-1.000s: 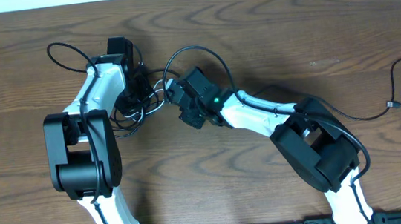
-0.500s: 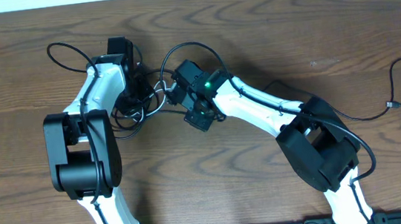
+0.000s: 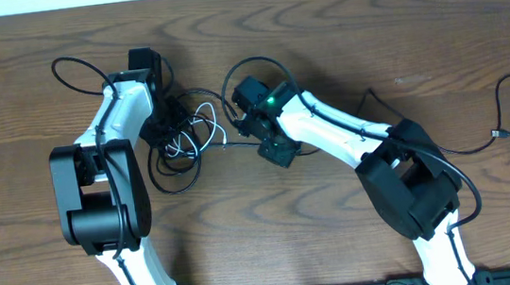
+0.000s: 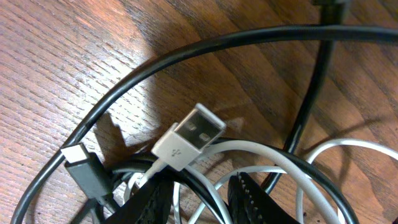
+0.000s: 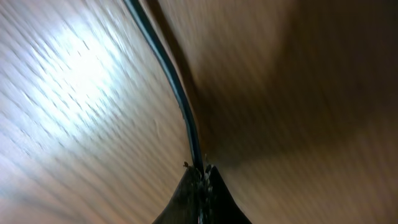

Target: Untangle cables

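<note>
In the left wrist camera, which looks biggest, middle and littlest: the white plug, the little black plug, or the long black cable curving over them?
1. Black cable: it sweeps across the whole picture.
2. White plug.
3. Black plug: it looks narrower, but its back end is hidden, so its full length is unsure.

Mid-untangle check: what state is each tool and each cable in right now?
left tool: open, fingers either side of the white cable.
right tool: shut on the black cable.
black cable: pinched, running straight away from the tool.
white cable: looped among black cords, its plug lying free on top.
bundle: tangled, between the two arms.
right-hand cable: loose on the right, running under the right arm into the bundle.
</note>
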`<state>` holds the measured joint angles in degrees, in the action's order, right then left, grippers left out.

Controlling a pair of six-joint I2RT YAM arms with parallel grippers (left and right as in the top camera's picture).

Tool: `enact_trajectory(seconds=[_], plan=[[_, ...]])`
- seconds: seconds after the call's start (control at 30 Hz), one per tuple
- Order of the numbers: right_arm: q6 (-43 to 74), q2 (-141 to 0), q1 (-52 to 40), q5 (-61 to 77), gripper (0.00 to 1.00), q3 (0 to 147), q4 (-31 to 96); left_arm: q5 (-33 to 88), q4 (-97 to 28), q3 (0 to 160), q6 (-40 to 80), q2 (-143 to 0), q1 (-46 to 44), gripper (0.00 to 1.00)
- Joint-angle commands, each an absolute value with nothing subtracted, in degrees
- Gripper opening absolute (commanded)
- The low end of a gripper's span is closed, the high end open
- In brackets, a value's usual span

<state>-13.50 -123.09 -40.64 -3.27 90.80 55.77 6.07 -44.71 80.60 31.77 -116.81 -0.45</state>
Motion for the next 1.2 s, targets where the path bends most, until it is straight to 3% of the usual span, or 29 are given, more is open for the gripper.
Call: enact_trajectory(seconds=[0.0, 0.33, 0.6, 0.63, 0.67, 0.9, 1.07, 1.17], plan=[[-14.0, -124.0, -37.9, -6.8, 0.01, 91.1, 59.8, 4.0, -44.8, 80.5, 32.0, -118.1, 0.4, 0.34], [-13.7, -124.0, -28.4, -8.7, 0.01, 91.1, 69.2, 3.3, -44.7, 80.5, 32.0, -118.1, 0.4, 0.34], [-10.8, -124.0, -23.2, -6.8, 0.02, 91.5, 67.2, 3.4, -44.7, 80.5, 32.0, -118.1, 0.4, 0.34], [-11.0, -124.0, -23.2, -7.0, 0.08, 92.2, 67.3, 3.4, -44.7, 80.5, 32.0, -118.1, 0.4, 0.34], [-11.2, -124.0, -23.4, -7.0, 0.20, 93.3, 67.5, 3.4, -44.7, 80.5, 32.0, -118.1, 0.4, 0.34], [-13.9, -124.0, -27.9, -2.3, 0.30, 106.0, 68.9, 3.4, -44.8, 80.5, 32.0, -118.1, 0.4, 0.34], [-21.7, -124.0, -33.1, 3.1, 0.39, 106.6, 64.4, 3.4, -44.9, 80.5, 32.0, -118.1, 0.4, 0.34], [-22.3, -124.0, -36.6, 5.1, 0.52, 106.1, 61.1, 3.4, -44.9, 80.5, 32.0, -118.1, 0.4, 0.34]])
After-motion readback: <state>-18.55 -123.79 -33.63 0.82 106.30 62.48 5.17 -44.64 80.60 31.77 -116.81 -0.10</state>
